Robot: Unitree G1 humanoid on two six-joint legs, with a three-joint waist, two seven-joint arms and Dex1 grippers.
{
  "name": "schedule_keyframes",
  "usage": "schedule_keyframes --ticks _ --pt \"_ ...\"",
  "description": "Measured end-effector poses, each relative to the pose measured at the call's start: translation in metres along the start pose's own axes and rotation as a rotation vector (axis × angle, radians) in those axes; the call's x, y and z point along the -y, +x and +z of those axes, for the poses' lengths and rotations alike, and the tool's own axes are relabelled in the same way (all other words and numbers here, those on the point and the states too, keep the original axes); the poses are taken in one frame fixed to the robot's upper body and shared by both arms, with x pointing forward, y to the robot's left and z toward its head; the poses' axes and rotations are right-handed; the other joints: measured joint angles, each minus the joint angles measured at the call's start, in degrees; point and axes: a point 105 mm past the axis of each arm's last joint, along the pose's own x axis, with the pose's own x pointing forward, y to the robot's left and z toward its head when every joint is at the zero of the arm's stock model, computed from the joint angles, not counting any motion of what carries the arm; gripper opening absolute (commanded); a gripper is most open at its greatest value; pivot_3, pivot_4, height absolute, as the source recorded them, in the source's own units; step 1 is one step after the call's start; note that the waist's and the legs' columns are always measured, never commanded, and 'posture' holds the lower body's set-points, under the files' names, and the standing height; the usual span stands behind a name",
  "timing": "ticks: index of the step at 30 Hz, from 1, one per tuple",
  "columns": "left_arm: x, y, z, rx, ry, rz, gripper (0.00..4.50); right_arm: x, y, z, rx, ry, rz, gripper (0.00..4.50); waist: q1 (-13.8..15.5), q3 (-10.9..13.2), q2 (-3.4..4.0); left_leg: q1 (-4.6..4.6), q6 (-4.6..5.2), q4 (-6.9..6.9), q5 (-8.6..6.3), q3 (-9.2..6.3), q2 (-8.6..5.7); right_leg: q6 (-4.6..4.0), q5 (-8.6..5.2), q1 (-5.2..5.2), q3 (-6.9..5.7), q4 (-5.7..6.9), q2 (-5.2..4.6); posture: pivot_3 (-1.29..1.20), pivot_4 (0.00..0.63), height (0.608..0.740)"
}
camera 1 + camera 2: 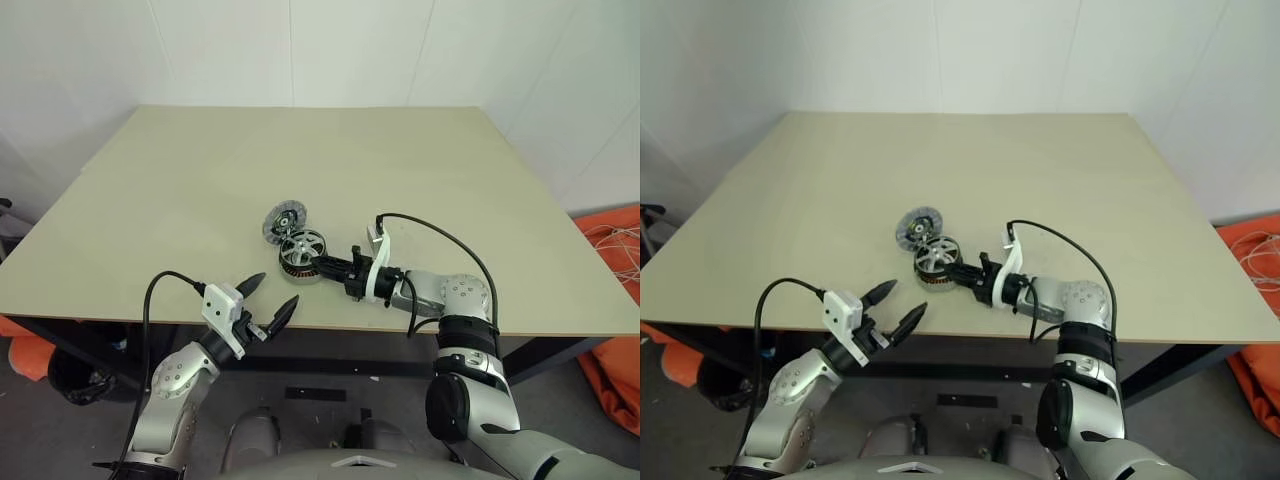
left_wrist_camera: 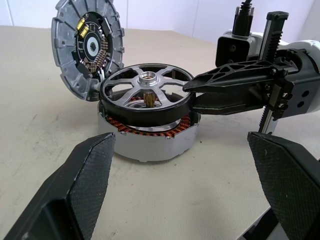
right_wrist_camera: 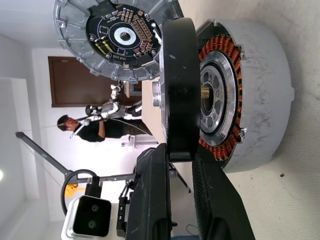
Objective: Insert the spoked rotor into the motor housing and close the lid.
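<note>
Your right gripper (image 1: 333, 266) reaches in from the housing's right and clamps the rim of the spoked rotor (image 1: 303, 245), which sits tilted over the motor housing (image 1: 299, 270), not seated. Your left gripper (image 1: 266, 300) hangs off the near edge of the table (image 1: 180, 190), nearer you than the housing, fingers spread wide and holding nothing. That table is a plain pale matte board; white walls stand behind it.

From the left wrist, you see the rotor (image 2: 146, 90) as a black ring with silver spokes and a brassy shaft under the hub, above copper windings in the housing's (image 2: 150, 142) silvery shell. The lid (image 2: 87, 47), ribbed grey metal (circuit side showing), leans upright against the housing's far side.

From the right wrist, textured black fingers (image 3: 150, 200) pinch the rotor's (image 3: 179, 90) smooth black band edge-on, just before the housing (image 3: 260, 90).
</note>
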Motion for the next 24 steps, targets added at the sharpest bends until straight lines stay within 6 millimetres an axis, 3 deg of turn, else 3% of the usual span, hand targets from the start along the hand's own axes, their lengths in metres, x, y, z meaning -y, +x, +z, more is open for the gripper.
schedule_keyframes --ticks 8,24 --pt "0.0 0.001 0.002 -0.001 -0.001 -0.002 4.5 -0.01 0.0 0.002 -0.002 -0.009 0.057 3.99 -0.1 0.0 0.0 0.21 0.07 0.0 -0.04 0.0 0.02 0.01 0.0 0.15 0.0 0.01 0.0 0.0 0.0 0.74" --pt "0.0 0.005 0.007 0.015 0.006 -0.011 4.5 -0.018 -0.011 0.0 -0.03 -0.035 0.067 3.99 0.0 0.0 0.0 -0.22 -0.09 -0.08 0.05 0.0 -0.01 -0.14 0.03 -0.24 0.0 -0.01 0.01 0.0 0.0 0.74"
